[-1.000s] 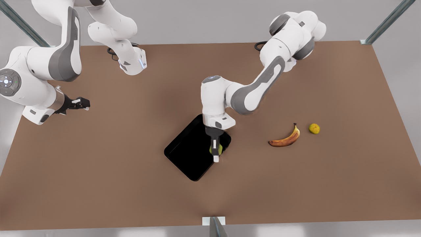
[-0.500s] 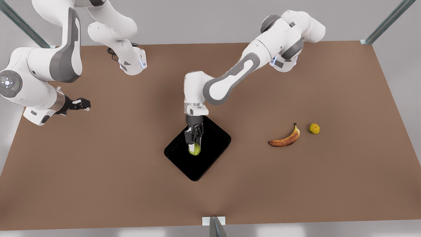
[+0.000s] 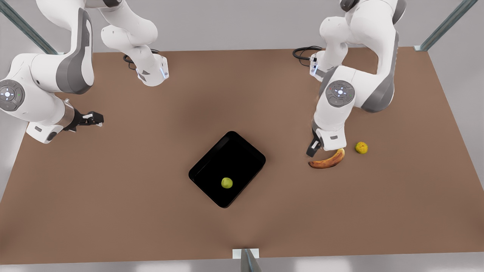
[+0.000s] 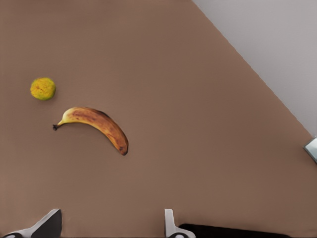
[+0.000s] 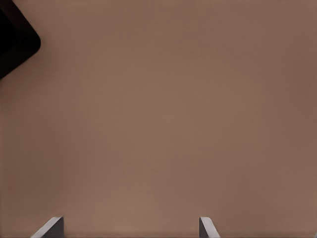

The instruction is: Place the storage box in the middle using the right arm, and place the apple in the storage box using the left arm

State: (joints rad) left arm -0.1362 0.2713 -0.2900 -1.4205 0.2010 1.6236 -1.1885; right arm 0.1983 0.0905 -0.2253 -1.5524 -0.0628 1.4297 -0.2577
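The black storage box (image 3: 236, 153) lies turned at an angle near the table's middle. The yellow-green apple (image 3: 227, 183) rests inside it, close to its near wall, with nothing touching it. My left gripper (image 3: 312, 148) hangs off to the front view's right, just above the left end of a banana; in its wrist view the left gripper (image 4: 109, 230) is open and empty, with a strip of the box (image 4: 233, 231) at the frame edge. My right gripper (image 3: 94, 119) waits at the front view's far left, and the right gripper (image 5: 129, 229) is open over bare table, with a box corner (image 5: 12, 44) in sight.
A brown-spotted banana (image 3: 329, 160) (image 4: 96, 121) and a round yellow-orange fruit (image 3: 361, 147) (image 4: 43, 89) lie on the brown table (image 3: 113, 196) at the front view's right. A metal bracket (image 3: 245, 255) sits at the table's near edge.
The left gripper let go of the apple over the box, and its arm swung back to the front view's right, above the banana. The apple now lies in the box. The right arm stayed put.
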